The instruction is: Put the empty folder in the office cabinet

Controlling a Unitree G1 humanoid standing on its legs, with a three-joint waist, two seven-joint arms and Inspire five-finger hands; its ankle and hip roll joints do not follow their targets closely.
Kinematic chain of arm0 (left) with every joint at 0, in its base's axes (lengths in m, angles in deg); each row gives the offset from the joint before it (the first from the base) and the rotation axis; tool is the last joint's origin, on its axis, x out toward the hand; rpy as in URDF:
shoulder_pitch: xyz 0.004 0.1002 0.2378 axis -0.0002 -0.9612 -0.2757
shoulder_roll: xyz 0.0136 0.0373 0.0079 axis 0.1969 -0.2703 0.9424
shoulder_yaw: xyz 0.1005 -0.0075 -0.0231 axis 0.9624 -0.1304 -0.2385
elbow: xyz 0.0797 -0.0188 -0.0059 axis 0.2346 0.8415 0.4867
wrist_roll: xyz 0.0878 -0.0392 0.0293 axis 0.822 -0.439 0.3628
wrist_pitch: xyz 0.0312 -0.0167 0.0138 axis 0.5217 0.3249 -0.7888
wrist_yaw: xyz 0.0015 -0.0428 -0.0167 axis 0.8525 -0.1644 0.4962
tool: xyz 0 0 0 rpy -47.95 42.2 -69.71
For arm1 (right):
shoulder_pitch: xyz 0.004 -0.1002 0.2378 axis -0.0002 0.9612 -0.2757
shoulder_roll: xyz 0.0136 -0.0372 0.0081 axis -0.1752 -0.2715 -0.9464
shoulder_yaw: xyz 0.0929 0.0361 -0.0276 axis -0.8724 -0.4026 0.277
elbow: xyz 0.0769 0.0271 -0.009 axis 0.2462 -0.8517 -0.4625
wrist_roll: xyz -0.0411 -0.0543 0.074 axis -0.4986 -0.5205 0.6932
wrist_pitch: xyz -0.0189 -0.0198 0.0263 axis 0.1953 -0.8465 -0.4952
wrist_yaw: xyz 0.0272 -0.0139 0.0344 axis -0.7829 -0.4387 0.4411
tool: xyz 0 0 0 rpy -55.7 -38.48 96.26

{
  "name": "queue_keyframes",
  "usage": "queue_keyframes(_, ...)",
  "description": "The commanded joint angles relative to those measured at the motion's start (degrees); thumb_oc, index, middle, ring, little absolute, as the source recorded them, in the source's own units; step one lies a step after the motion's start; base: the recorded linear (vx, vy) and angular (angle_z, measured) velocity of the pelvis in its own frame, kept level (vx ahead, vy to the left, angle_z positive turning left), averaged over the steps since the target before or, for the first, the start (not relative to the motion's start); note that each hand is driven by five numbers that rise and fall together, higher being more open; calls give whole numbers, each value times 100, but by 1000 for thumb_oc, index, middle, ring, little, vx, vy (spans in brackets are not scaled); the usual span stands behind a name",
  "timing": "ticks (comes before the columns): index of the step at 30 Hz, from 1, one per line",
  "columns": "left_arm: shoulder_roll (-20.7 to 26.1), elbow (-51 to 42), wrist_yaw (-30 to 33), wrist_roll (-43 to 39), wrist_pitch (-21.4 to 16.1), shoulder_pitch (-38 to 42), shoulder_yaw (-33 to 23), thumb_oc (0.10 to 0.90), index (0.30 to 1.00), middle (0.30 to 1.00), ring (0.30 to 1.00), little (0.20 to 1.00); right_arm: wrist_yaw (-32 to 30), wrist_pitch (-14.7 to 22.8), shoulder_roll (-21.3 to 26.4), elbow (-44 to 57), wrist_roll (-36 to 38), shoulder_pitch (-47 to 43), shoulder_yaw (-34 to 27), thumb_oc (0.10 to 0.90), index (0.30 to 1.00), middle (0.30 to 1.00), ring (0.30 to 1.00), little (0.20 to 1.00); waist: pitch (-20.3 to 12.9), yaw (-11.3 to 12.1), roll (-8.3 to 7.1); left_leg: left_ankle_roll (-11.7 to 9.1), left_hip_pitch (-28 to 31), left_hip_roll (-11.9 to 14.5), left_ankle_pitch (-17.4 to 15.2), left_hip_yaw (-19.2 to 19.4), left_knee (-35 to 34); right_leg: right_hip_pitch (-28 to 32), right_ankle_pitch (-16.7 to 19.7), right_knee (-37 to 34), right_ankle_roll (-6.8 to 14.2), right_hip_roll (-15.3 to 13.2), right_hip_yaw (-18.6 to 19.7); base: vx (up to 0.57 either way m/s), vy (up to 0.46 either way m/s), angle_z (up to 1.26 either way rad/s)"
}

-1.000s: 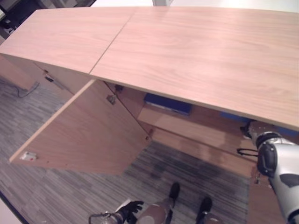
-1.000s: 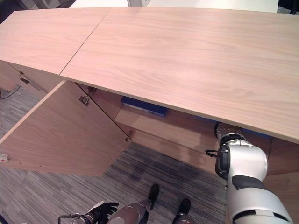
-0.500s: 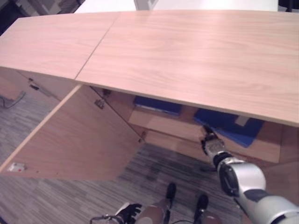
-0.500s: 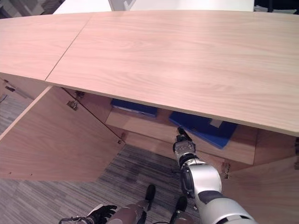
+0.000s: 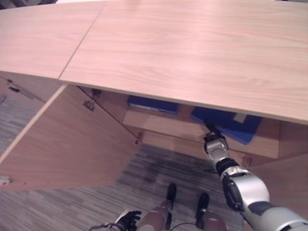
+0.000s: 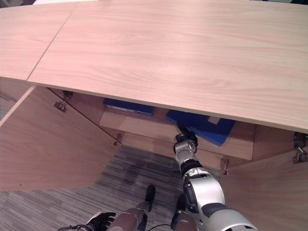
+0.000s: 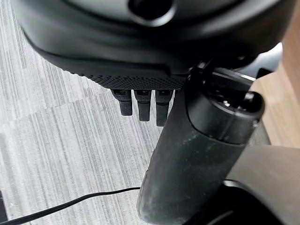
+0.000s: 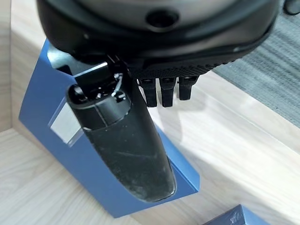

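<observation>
A blue folder [image 6: 199,126] with a white label lies flat on the shelf [image 5: 168,126] inside the open cabinet, under the wooden top [image 5: 192,53]. My right hand [image 6: 185,142] hangs just in front of it at the shelf's edge. In the right wrist view its thumb [image 8: 126,150] crosses over the blue folder [image 8: 84,183] and its fingers [image 8: 161,91] are relaxed, with nothing held between them. Whether the thumb touches the folder I cannot tell. My left hand [image 5: 126,221] hangs low over the carpet, open and holding nothing [image 7: 154,28].
A second blue folder [image 5: 153,103] lies further left on the shelf. The cabinet's left door [image 5: 72,139] swings wide over the grey carpet [image 5: 159,168]. The right door [image 6: 269,192] stands open beside my right arm.
My right hand has moved left and a little down. The blue folder now lies in plain sight on the shelf. The camera has shifted.
</observation>
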Motion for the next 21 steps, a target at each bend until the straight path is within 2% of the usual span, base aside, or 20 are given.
queue_keyframes(1, -369, 17, 211, -498, -165, 627, -217, 800, 900, 900, 900, 900, 120, 268, 379, 643, -443, -462, 64, 800, 900, 900, 900, 900, 237, 14, 168, -238, 694, 149, -824, -189, -219, 372, -630, 516, 359, -46, 129, -5, 23, -5)
queue_keyframes(2, -371, 16, 210, -500, -164, 631, -217, 800, 900, 900, 900, 900, 120, 265, 382, 645, -445, -464, 63, 800, 900, 900, 900, 900, 241, 14, 171, -238, 695, 149, -825, -189, -219, 373, -630, 517, 360, -46, 129, -2, 23, -4)
queue_keyframes(3, -323, -49, 202, -430, -197, 626, -267, 800, 900, 900, 900, 900, 214, 221, 466, 1160, -880, -343, 299, 400, 300, 300, 300, 300, 250, 8, 155, -230, 714, 139, -830, -176, -216, 395, -620, 511, 362, -58, 131, 0, 0, 0)
queue_keyframes(5, -270, -124, 171, -404, -257, 577, -420, 800, 900, 900, 900, 900, 428, 161, 701, 1600, -1324, -102, 434, 400, 300, 300, 300, 300, 253, 8, 139, -229, 728, 136, -829, -169, -211, 430, -596, 486, 376, -68, 121, 0, 0, 0)
queue_keyframes(10, -154, -245, 3, -122, -409, 312, -567, 800, 900, 900, 900, 900, 795, 174, 1174, 1366, -1595, 397, 103, 400, 300, 300, 300, 300, 179, 56, 48, -216, 798, 130, -857, -212, -208, 572, -583, 411, 405, -96, 48, 16, -14, 10)
queue_keyframes(17, -48, -322, -114, 84, -476, 138, -460, 800, 900, 900, 900, 900, 1307, 265, 1404, 447, -1155, 525, -108, 400, 300, 300, 300, 300, 90, 149, -39, -223, 882, 147, -872, -217, -222, 714, -561, 287, 420, -48, 24, 6, -9, 4)
queue_keyframes(21, -54, -319, -135, 168, -487, 53, -515, 800, 900, 900, 900, 900, 1510, 310, 1502, 708, -1216, 767, -8, 400, 300, 300, 300, 300, 72, 104, -91, -235, 927, 175, -868, -216, -228, 740, -567, 275, 417, -20, 49, 0, 0, 0)
